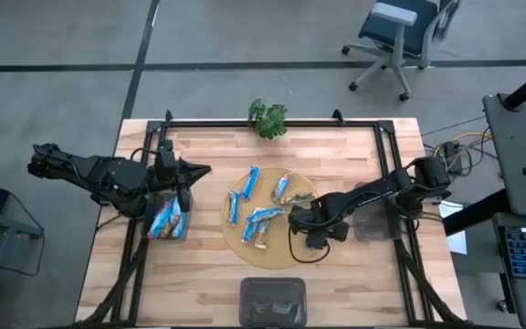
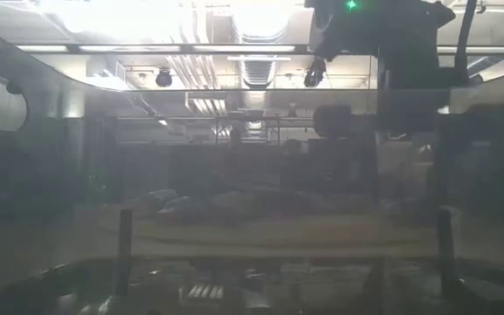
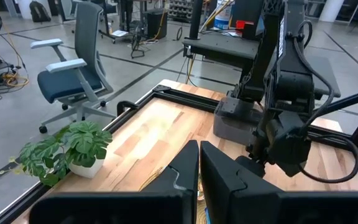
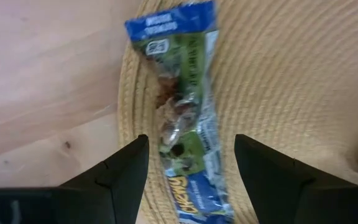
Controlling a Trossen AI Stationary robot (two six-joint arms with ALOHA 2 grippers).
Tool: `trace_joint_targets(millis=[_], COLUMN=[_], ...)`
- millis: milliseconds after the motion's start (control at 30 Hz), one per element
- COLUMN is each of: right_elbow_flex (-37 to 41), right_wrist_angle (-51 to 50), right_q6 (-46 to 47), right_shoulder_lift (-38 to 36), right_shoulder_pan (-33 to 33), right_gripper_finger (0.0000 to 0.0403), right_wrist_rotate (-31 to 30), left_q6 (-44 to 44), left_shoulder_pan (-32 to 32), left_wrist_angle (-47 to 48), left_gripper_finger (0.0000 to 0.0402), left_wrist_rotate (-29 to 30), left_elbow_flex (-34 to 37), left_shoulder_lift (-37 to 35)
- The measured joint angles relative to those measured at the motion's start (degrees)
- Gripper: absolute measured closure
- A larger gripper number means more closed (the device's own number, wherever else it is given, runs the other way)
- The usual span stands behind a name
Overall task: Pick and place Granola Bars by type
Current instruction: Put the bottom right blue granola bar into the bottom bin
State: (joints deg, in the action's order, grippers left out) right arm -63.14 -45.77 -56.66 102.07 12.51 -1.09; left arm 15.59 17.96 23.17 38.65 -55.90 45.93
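Several blue foil granola bars [image 1: 254,215] lie on a round woven mat [image 1: 245,251] in the middle of the table. More bars [image 1: 165,219] sit in the grey bin on the left. My right gripper [image 1: 297,217] hangs over the mat's right part, open. In the right wrist view its fingers [image 4: 126,171] stand on either side of a green-and-blue bar [image 4: 188,118] that lies flat near the mat's edge, without touching it. My left gripper [image 1: 197,170] is shut and empty, hovering just beyond the left bin, pointing toward the table's right side [image 3: 199,163].
A grey bin [image 1: 373,222] stands right of the mat under my right arm, and another [image 1: 272,300] at the near edge. A small potted plant [image 1: 268,117] sits at the far edge. A black rail frames the table. An office chair [image 1: 400,32] stands beyond it.
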Motion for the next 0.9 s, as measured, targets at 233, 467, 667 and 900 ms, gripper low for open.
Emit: trace_joint_targets(millis=[233,467,667,900], right_elbow_flex=[1.17,2.18,3.42,4.11], right_wrist_angle=[0.65,3.58,4.9,4.44], right_q6=[0.18,1.47,1.59,1.62], right_shoulder_lift=[0.65,0.65,0.52,0.41], right_shoulder_pan=[-0.04,-0.04,-0.04,-0.04], right_gripper_finger=[0.0179,0.0179,0.0185,0.0235], right_wrist_rotate=[-0.03,-0.01,0.01,-0.14], left_q6=[0.07,0.37,0.83,0.87], left_shoulder_pan=[0.0,0.0,0.02,0.0], left_wrist_angle=[-0.02,0.01,0.03,0.04], left_gripper_finger=[0.0402,0.0402,0.0402,0.0402], left_wrist_rotate=[0.0,0.0,0.0,0.0], left_elbow_flex=[0.0,0.0,0.0,0.0], left_shoulder_lift=[0.0,0.0,0.0,0.0])
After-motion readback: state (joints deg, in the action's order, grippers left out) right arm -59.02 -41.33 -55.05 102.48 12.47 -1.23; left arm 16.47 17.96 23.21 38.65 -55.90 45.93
